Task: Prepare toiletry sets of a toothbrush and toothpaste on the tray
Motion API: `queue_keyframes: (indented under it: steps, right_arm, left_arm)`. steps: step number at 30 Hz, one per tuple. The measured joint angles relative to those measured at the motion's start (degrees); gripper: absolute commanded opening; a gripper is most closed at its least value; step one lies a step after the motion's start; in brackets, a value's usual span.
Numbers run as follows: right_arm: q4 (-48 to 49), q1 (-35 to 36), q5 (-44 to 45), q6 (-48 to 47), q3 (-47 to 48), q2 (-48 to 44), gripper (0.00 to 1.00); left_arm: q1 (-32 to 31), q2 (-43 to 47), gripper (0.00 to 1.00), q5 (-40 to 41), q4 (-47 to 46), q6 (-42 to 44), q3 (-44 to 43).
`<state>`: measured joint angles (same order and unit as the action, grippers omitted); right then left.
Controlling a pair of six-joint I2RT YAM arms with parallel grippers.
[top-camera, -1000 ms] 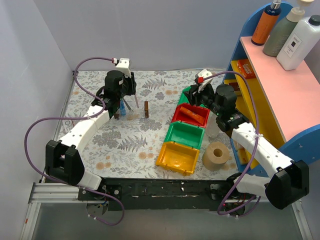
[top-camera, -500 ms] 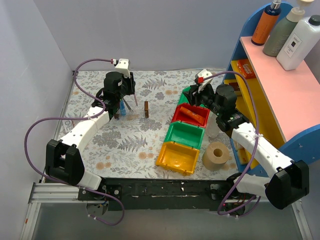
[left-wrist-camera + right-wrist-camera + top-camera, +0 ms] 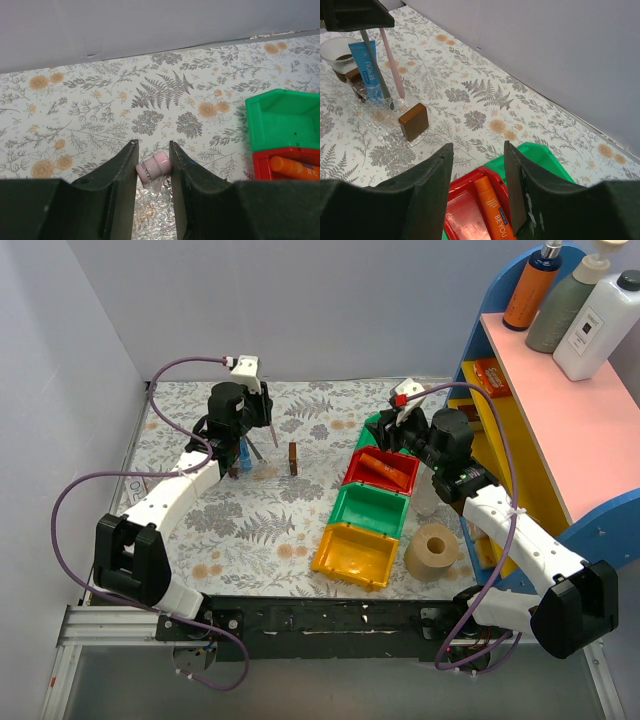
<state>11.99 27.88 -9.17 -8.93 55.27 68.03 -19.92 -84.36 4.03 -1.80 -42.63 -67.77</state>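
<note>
I'm watching the left gripper point(image 3: 152, 150) clamping its dark, flat-sided fingers on the rounded end of a pink toothbrush point(image 3: 392, 65). The slim stick is hanging nearly upright with its lower end clear of the tray point(image 3: 379, 126). The tray is sitting toward the far-left corner of the floral-printed table point(image 3: 260, 530). It is a shallow piece of crinkly clear plastic with a glossy dark brown block point(image 3: 413, 121) rising at each end. The toothpaste point(image 3: 365, 64), a flat bright-blue tube with white lettering, is leaning upright in the tray at the end nearer the table's left edge. Just beside it a thin grey toothbrush point(image 3: 375, 72) is slanting, its top hidden behind the gripper. The right gripper point(image 3: 477, 150) is hanging released, its jaws spread with nothing between them. It is hovering over the glossy red bin point(image 3: 382, 472), where a smooth orange tube point(image 3: 495, 212) is lying. Green bins point(image 3: 370, 510) and a yellow bin point(image 3: 355, 555) are lining up with it toward the near edge. A cardboard-coloured roll point(image 3: 432, 552) is standing beside the yellow one.
</note>
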Motion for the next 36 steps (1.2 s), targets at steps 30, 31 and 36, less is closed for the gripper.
queue_keyframes:
  steps: [30, 31, 36]
  right_arm:
    - [0.1, 0.0, -0.3, 0.0, 0.0, 1.0, 0.53]
    - [0.1, 0.0, -0.3, 0.0, 0.0, 1.0, 0.52]
    - [0.1, 0.0, -0.3, 0.0, 0.0, 1.0, 0.52]
  left_arm:
    - [1.0, -2.6, 0.00, -3.2, -3.4, 0.0, 4.1]
    - [1.1, -2.9, 0.00, -3.3, -3.4, 0.0, 4.2]
    - [1.8, -3.7, 0.00, -3.5, -3.4, 0.0, 4.2]
